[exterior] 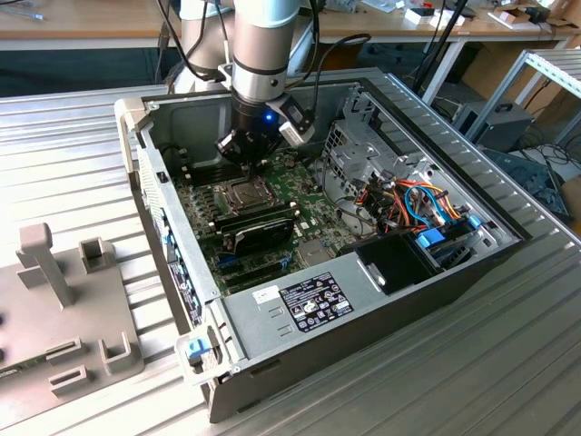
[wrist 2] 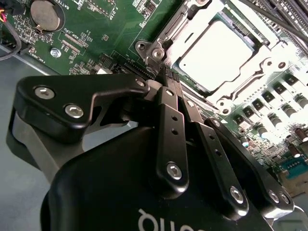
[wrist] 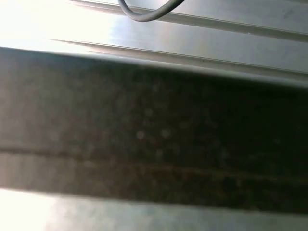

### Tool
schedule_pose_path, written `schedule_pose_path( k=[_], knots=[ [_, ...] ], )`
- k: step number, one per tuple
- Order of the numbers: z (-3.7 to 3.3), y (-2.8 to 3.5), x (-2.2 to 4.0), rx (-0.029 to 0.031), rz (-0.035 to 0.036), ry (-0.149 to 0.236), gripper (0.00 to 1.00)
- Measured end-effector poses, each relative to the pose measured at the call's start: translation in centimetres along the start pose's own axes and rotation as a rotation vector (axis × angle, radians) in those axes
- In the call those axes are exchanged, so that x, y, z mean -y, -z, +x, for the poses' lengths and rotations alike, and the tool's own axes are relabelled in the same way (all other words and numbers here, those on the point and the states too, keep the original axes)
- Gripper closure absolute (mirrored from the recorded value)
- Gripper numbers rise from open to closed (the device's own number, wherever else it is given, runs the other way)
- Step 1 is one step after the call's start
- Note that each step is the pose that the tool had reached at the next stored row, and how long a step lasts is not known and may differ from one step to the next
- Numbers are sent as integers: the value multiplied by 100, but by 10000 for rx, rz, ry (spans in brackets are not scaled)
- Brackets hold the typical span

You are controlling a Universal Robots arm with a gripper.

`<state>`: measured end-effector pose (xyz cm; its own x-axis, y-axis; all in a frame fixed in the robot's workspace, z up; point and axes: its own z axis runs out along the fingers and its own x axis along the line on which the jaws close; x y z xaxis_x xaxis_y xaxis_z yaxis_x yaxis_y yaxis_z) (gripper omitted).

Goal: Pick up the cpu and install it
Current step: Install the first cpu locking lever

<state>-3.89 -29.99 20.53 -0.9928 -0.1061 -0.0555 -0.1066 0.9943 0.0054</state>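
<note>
In its socket, the flat silver cpu sits.

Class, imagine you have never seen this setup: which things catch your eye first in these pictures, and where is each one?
First comes the open computer case on the ribbed metal table, its green motherboard exposed. Next, the arm reaches down into it, with the gripper shut and empty just above the board. In the second wrist view the cpu shines silver in its socket, beside the gripper's tips.

Drive cage and expansion card flank socket; above open.
</note>
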Motion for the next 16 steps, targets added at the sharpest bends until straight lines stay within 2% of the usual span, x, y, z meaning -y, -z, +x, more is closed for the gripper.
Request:
schedule_pose_path(
  k=[4, 12, 14, 16],
  knots=[
    [2, -26, -1, -3, 3, -1, 89],
    [2, -30, -2, -1, 0, -2, 89],
    [2, -30, -3, 0, -1, -2, 89],
    [-2, -3, -6, 14, -19, -3, 89]
  ],
)
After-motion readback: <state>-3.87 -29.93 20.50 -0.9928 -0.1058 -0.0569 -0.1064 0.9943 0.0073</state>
